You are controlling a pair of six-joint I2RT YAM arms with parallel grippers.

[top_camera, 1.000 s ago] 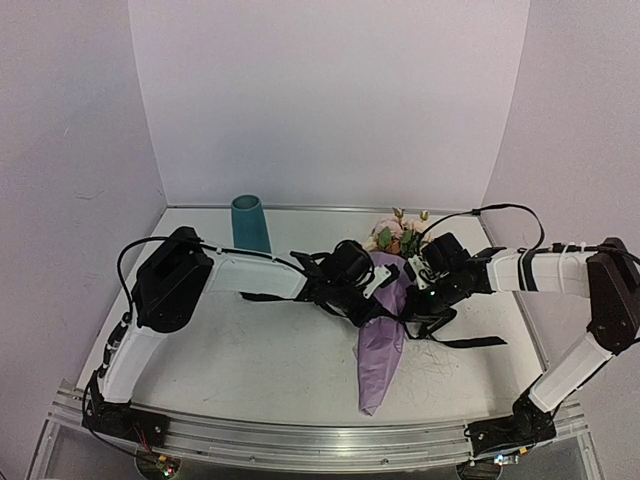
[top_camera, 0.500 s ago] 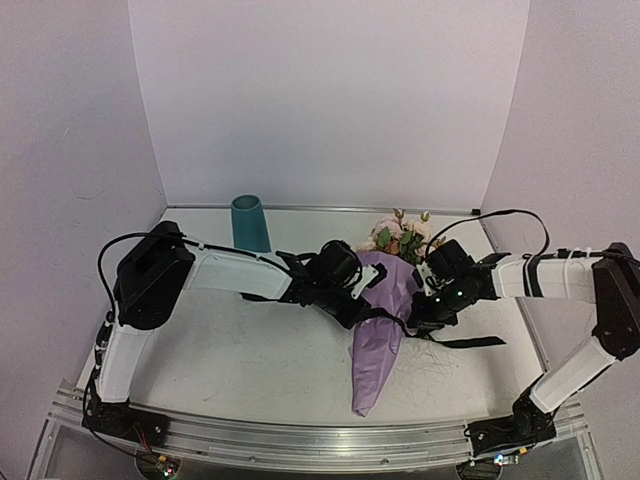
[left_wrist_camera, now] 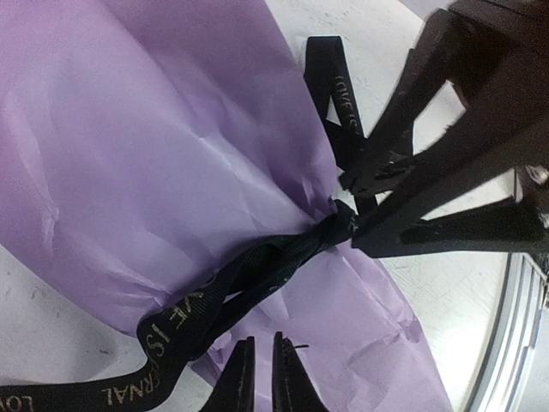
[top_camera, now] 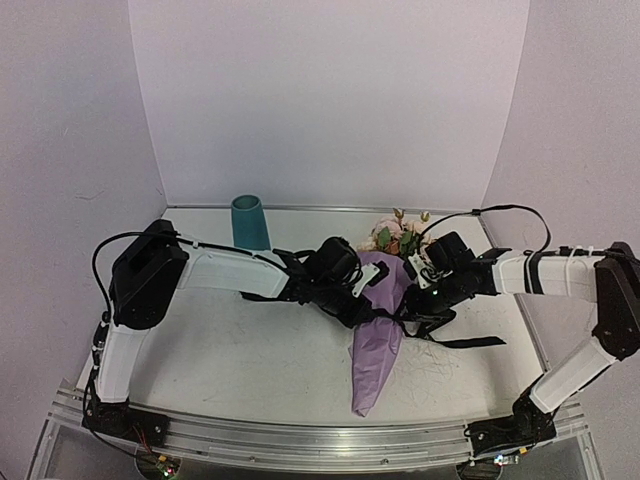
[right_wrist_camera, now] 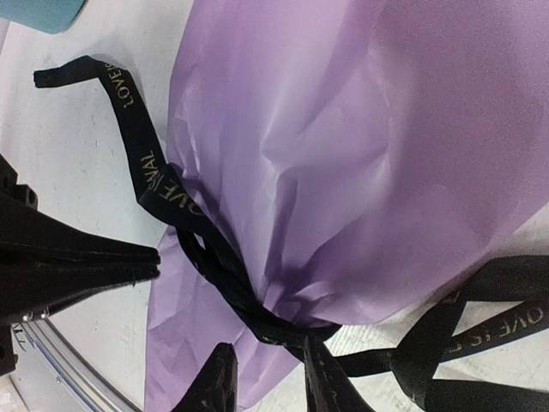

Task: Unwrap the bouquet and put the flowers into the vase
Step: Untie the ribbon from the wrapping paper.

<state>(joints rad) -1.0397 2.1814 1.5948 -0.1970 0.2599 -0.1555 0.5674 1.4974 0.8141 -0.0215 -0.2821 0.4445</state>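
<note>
**Two grippers at one black knot**

Pale walls stand round the white table (top_camera: 200,350). The bouquet (top_camera: 385,300) lies right of the middle, with its flowers (top_camera: 400,235) toward the far edge and its cone tip toward the near edge. The black ribbon (left_wrist_camera: 257,266) is not yet off.

My left gripper (left_wrist_camera: 262,378) is almost pressed together and holds nothing, just beside the ribbon. My right gripper (right_wrist_camera: 268,378) is spread a little at the knot and pinches nothing.

I think I come from both sides so I can pull the knot apart. The vase (top_camera: 250,223) stands upright near the far edge, left of the middle.
</note>
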